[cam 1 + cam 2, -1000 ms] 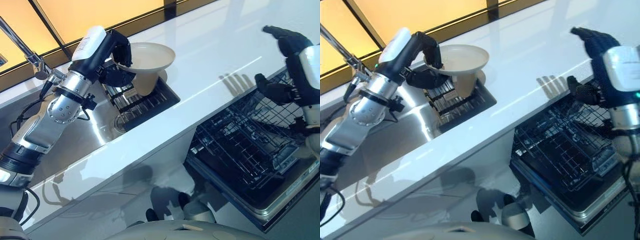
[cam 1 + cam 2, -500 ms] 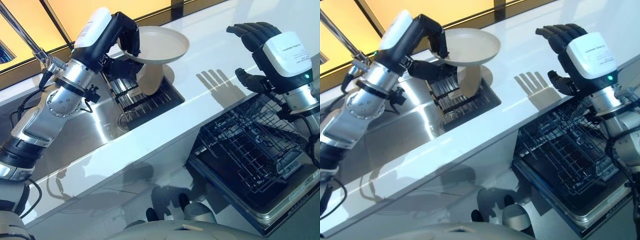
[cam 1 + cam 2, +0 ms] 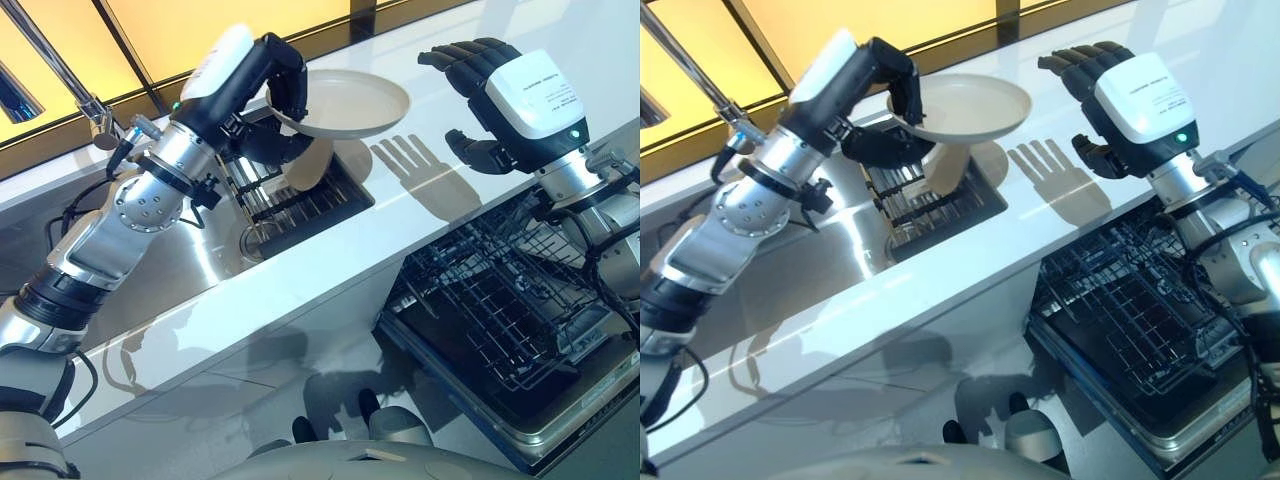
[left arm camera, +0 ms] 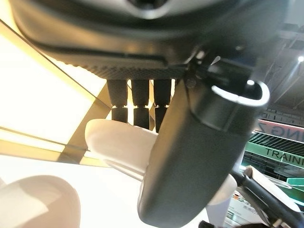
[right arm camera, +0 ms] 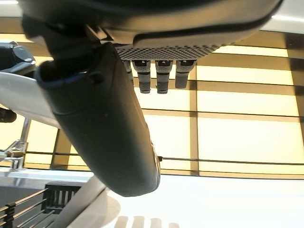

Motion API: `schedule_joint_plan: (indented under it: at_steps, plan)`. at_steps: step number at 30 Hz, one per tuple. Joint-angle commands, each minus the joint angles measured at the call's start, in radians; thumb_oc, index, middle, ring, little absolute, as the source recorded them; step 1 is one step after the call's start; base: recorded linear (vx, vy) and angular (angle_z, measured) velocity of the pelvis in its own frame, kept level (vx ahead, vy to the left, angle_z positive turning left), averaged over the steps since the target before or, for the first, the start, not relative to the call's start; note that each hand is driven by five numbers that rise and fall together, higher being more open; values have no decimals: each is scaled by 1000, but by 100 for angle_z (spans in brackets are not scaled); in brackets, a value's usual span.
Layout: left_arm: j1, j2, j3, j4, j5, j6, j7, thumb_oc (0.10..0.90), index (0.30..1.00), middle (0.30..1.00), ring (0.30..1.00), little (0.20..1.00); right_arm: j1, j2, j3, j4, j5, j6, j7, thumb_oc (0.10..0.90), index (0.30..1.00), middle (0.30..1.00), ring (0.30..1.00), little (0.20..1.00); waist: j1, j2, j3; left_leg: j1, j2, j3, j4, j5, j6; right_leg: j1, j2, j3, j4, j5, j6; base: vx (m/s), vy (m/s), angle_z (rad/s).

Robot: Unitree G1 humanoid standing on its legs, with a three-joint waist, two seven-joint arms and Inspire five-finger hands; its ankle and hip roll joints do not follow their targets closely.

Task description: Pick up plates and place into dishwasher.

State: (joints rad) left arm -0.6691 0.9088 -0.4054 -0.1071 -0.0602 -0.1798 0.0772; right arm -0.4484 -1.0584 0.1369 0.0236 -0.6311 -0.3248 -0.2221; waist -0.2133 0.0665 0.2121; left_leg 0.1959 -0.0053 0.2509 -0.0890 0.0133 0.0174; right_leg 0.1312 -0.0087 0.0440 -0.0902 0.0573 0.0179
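The left hand (image 3: pixel 278 88) grips a cream plate (image 3: pixel 350 103) by its rim, fingers curled over the top edge and thumb beneath, and holds it roughly level in the air above the far end of the sink (image 3: pixel 190 260), over the dark rack (image 3: pixel 295 195) that sits in the basin. In the left wrist view the fingers (image 4: pixel 135 102) reach over the plate's pale rim (image 4: pixel 121 142) with the thumb (image 4: pixel 190 156) lying across in front. A second cream dish (image 3: pixel 310 165) stands on edge in the rack, directly under the held plate. The right hand (image 3: pixel 1110 95) hovers above the white counter (image 3: pixel 330 270), near its front edge and just beside the plate, holding nothing; its fingers are spread and only loosely bent, and its shadow falls on the counter below it. The right wrist view shows its fingers (image 5: pixel 159 76) extended with nothing between them and the thumb (image 5: pixel 102 123). Below the counter's front edge the dishwasher (image 3: pixel 560 425) stands open, its wire basket (image 3: pixel 490 300) pulled out with no dishes in it. A tap (image 3: pixel 60 75) rises at the back edge of the sink.
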Motion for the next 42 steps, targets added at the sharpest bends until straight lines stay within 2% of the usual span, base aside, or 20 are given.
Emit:
schedule_joint_plan:
  at_steps: [1,24,28,34,35,36,37,42]
  plan:
    - [-187,-31,1,18,-64,-58,46,100,300,300,300,200,-176,-9,2,9,-2,9,-107,800,900,900,900,900,27,-16,-115,-18,-30,-77,41,-94,8,-41,25,-51,98,-79,88,0,0,0]
    - [-221,-114,-23,39,-84,-65,33,100,300,300,300,200,-265,68,112,26,6,-34,-45,800,900,900,900,900,34,-22,-114,-14,-28,-80,43,-98,12,-37,26,-50,99,-82,87,0,0,0]
    - [-220,-133,-21,49,-95,-77,37,100,300,300,300,200,-285,92,149,26,13,-35,-6,800,900,900,900,900,37,-23,-116,-12,-27,-80,42,-97,12,-35,25,-49,98,-83,88,0,0,0]
    - [-235,-152,-30,55,-97,-81,37,100,300,300,300,200,-296,117,168,41,6,-33,-25,800,900,900,900,900,39,-26,-114,-10,-27,-80,41,-97,15,-35,25,-50,100,-83,87,0,0,0]
    - [-241,-156,-36,58,-96,-80,34,100,300,300,300,200,-305,118,175,47,9,-38,-38,287,460,460,460,387,39,-26,-112,-10,-27,-81,41,-97,16,-36,25,-50,102,-83,87,0,0,0]
    - [-243,-157,-37,60,-96,-80,34,100,300,300,300,200,-307,119,177,48,8,-40,-43,287,460,460,460,387,39,-26,-111,-9,-27,-81,40,-98,16,-36,25,-50,102,-83,87,0,0,0]
    - [-244,-158,-39,60,-96,-78,34,100,300,300,300,200,-309,122,178,48,8,-43,-46,100,300,300,300,200,38,-26,-111,-9,-27,-80,41,-98,16,-35,25,-49,101,-83,87,0,0,0]
    - [-235,-168,-36,60,-101,-75,22,100,300,300,300,200,-321,130,175,43,6,-45,-61,100,300,300,300,200,39,-25,-108,-8,-27,-82,43,-100,16,-34,27,-46,103,-85,88,0,0,0]
